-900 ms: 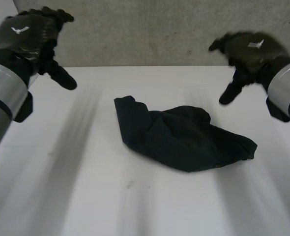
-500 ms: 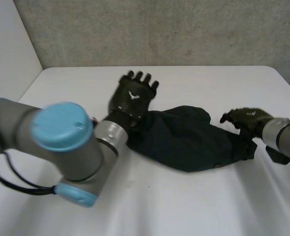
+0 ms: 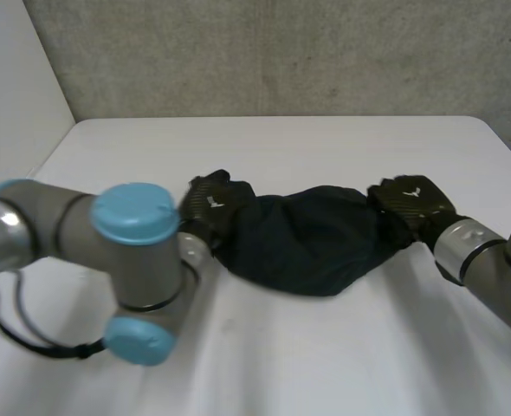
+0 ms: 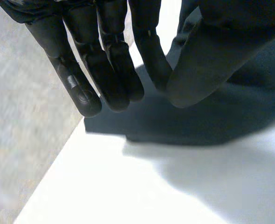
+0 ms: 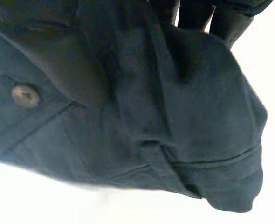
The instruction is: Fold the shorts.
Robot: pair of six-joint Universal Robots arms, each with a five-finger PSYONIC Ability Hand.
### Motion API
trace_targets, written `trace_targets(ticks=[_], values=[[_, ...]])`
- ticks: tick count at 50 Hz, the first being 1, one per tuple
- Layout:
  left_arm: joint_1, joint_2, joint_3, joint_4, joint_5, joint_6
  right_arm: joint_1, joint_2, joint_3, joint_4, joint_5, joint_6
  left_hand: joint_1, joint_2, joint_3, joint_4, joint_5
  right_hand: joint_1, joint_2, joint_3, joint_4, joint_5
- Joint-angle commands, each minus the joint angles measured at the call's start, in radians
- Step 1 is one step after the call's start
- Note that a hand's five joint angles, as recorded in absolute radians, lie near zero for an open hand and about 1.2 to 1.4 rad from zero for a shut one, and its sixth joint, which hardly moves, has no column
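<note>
Hands now down on the crumpled dark-navy cloth shorts (image 3: 312,243): left hand (image 3: 210,204), fingers (image 4: 109,70) and thumb closed on one end; right hand (image 3: 411,199), fingers (image 5: 193,11) bunching the other end. Spreading the shorts flat likely comes next.

Dark navy shorts (image 3: 307,247), grey button (image 5: 25,94), white table (image 3: 325,364), black left hand (image 3: 210,204), black right hand (image 3: 411,199), speckled grey wall (image 3: 281,52)

No words or numbers to read anywhere, a small white emblem (image 3: 213,202) on the back of my left hand (image 3: 205,211), another on my right hand (image 3: 409,198)
</note>
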Motion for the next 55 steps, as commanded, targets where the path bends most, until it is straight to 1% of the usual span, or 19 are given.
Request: trace_targets(ticks=[1, 5, 6, 7, 8, 12, 14, 18, 19, 23, 26, 30, 37, 41, 43, 45, 46, 51, 55], values=[[0.053, 0.22, -0.281, -0.014, -0.004, -0.095, 0.096, -0.079, 0.117, -0.13, -0.053, -0.14, 0.232, 0.205, 0.21, 0.205, 0.256, 0.445, 0.227, 0.216, 0.209, 0.268], [0.081, 0.348, -0.392, -0.005, -0.001, -0.14, 0.156, -0.182, 0.22, -0.166, -0.145, -0.391, 0.198, 0.171, 0.176, 0.171, 0.222, 0.445, 0.227, 0.216, 0.209, 0.268], [0.095, 0.374, -0.405, 0.0, -0.002, -0.151, 0.161, -0.208, 0.246, -0.17, -0.165, -0.48, -0.012, -0.039, -0.034, -0.039, 0.012, 0.445, 0.227, 0.216, 0.209, 0.268], [0.13, 0.42, -0.427, 0.009, -0.001, -0.175, 0.161, -0.215, 0.254, -0.164, -0.17, -0.516, -0.528, -0.556, -0.55, -0.555, -0.505, 0.445, 0.227, 0.216, 0.209, 0.268], [0.148, 0.442, -0.432, 0.017, 0.001, -0.19, 0.161, -0.217, 0.257, -0.161, -0.17, -0.54, -0.734, -0.761, -0.756, -0.761, -0.71, 0.445, 0.227, 0.216, 0.209, 0.268], [0.192, 0.497, -0.423, 0.066, 0.01, -0.285, 0.167, -0.219, 0.258, -0.143, -0.127, -0.561, -0.983, -1.01, -1.004, -1.01, -0.959, 0.445, 0.227, 0.216, 0.209, 0.268], [0.192, 0.5, -0.406, 0.084, 0.028, -0.328, 0.17, -0.22, 0.257, -0.137, -0.11, -0.562, -0.98, -1.007, -1.002, -1.007, -0.956, 0.445, 0.227, 0.216, 0.209, 0.268], [0.187, 0.493, -0.364, 0.107, 0.134, -0.404, 0.176, -0.223, 0.263, -0.134, -0.103, -0.562, -0.977, -1.004, -0.999, -1.004, -0.953, 0.445, 0.227, 0.216, 0.209, 0.268], [0.188, 0.478, -0.346, 0.109, 0.186, -0.411, 0.177, -0.228, 0.266, -0.132, -0.103, -0.559, -0.974, -1.001, -0.996, -1.001, -0.95, 0.445, 0.227, 0.216, 0.209, 0.268], [0.181, 0.375, -0.302, 0.112, 0.303, -0.41, 0.184, -0.263, 0.275, -0.131, -0.101, -0.556, -0.959, -0.987, -0.981, -0.986, -0.936, 0.445, 0.227, 0.216, 0.209, 0.268], [0.143, 0.297, -0.251, 0.112, 0.357, -0.407, 0.187, -0.283, 0.287, -0.131, -0.103, -0.556, -0.939, -0.966, -0.961, -0.966, -0.915, 0.445, 0.227, 0.216, 0.209, 0.268], [0.084, 0.185, -0.173, 0.113, 0.36, -0.379, 0.194, -0.295, 0.294, -0.131, -0.103, -0.559, -0.912, -0.94, -0.934, -0.94, -0.889, 0.445, 0.227, 0.216, 0.209, 0.268], [0.04, 0.013, -0.002, 0.101, 0.368, -0.316, 0.196, -0.324, 0.301, -0.131, -0.103, -0.554, -0.854, -0.881, -0.876, -0.881, -0.83, 0.445, 0.227, 0.216, 0.209, 0.268], [0.029, -0.072, 0.097, 0.084, 0.371, -0.295, 0.19, -0.327, 0.3, -0.131, -0.103, -0.554, -0.608, -0.635, -0.63, -0.635, -0.584, 0.445, 0.227, 0.216, 0.209, 0.268], [0.024, -0.116, 0.157, 0.055, 0.36, -0.278, 0.188, -0.327, 0.3, -0.132, -0.103, -0.554, -0.165, -0.193, -0.187, -0.193, -0.142, 0.445, 0.227, 0.216, 0.209, 0.268], [0.024, -0.128, 0.191, 0.028, 0.348, -0.266, 0.182, -0.327, 0.297, -0.131, -0.103, -0.556, 0.172, 0.145, 0.15, 0.145, 0.196, 0.445, 0.227, 0.216, 0.209, 0.268], [0.026, -0.133, 0.214, 0.0, 0.316, -0.257, 0.181, -0.326, 0.295, -0.131, -0.101, -0.556, 0.232, 0.204, 0.21, 0.205, 0.255, 0.445, 0.227, 0.216, 0.209, 0.268], [0.029, -0.063, 0.22, -0.072, 0.181, -0.249, 0.181, -0.324, 0.255, -0.086, -0.057, -0.548, 0.232, 0.205, 0.21, 0.205, 0.256, 0.445, 0.227, 0.216, 0.209, 0.268], [0.023, 0.069, 0.168, -0.14, 0.168, -0.247, 0.184, -0.324, 0.159, -0.017, 0.049, -0.486, 0.232, 0.205, 0.21, 0.205, 0.256, 0.445, 0.227, 0.216, 0.209, 0.268]])
